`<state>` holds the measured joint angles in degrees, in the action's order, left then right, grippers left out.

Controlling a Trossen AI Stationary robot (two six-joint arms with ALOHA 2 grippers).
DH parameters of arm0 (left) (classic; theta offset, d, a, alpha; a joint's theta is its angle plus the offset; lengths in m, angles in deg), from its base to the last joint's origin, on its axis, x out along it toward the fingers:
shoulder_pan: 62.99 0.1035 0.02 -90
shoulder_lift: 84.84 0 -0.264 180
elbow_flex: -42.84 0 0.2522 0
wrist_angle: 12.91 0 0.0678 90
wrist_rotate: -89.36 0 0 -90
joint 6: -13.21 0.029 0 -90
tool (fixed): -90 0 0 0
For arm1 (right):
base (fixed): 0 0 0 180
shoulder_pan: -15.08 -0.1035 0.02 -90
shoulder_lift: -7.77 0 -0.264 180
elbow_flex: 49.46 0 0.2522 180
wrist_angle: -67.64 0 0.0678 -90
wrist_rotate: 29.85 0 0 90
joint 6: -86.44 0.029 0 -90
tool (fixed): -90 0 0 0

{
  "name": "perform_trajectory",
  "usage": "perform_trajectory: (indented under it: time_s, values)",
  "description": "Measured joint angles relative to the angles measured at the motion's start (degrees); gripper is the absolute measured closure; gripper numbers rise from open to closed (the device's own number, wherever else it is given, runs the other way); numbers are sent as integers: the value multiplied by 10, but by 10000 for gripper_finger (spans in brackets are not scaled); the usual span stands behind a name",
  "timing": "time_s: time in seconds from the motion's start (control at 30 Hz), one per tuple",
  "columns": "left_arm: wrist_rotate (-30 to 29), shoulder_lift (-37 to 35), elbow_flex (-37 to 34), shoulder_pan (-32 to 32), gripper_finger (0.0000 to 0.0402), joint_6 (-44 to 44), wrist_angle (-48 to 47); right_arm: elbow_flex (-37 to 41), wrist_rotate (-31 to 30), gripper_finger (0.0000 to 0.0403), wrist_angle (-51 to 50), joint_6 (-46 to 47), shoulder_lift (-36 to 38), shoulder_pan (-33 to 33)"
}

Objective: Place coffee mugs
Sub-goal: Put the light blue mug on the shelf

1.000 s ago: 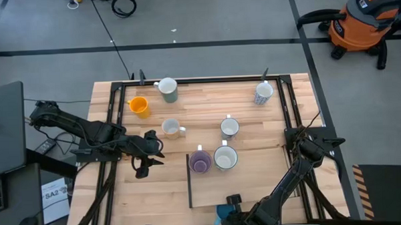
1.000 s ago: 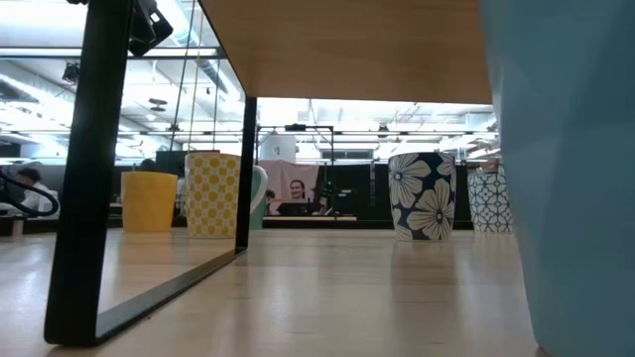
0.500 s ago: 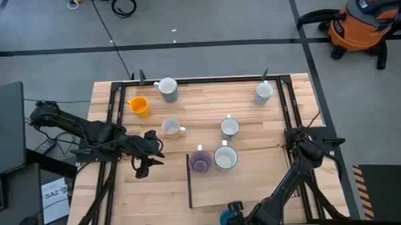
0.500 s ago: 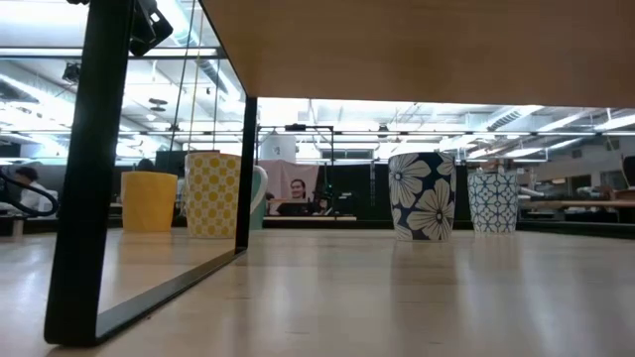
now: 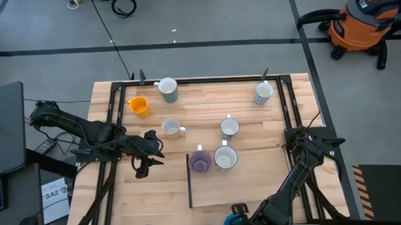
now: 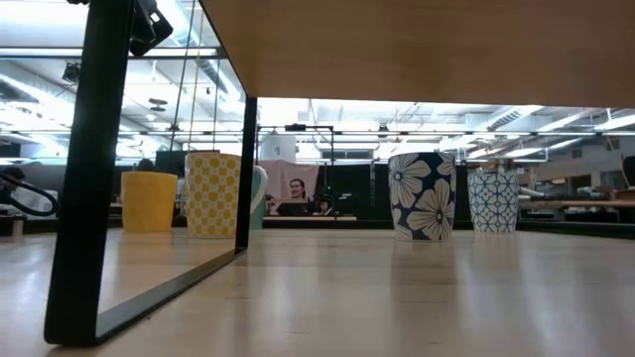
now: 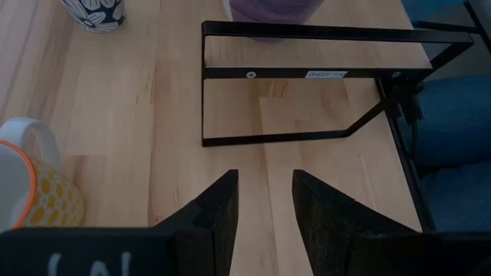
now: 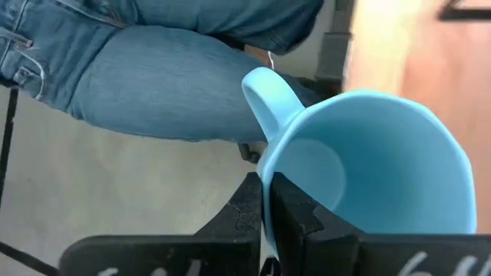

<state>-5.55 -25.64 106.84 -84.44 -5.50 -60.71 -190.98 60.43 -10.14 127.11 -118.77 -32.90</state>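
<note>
High view: seven mugs (image 5: 201,161) stand on the desk (image 5: 256,181); left end effector (image 5: 141,169) idles at 9 o'clock, fingers apart.
Right wrist view: right end effector (image 8: 266,201) clamps blue mug's (image 8: 376,165) rim, unplaced.

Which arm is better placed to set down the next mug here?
The right. Its gripper is already shut on the rim of the blue mug, at the table's near edge. The left gripper holds nothing and hovers over bare wood on the left.
</note>
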Motion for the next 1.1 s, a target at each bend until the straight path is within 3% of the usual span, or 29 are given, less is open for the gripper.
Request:
perform_trajectory:
  time_s: [0.23,1.1]
  values:
    - [0,0,0,0,271,0,0,-73,0,385,-111,32,2,-10]
    - [0,0,0,0,271,-1,0,-65,46,385,-208,193,47,-76]
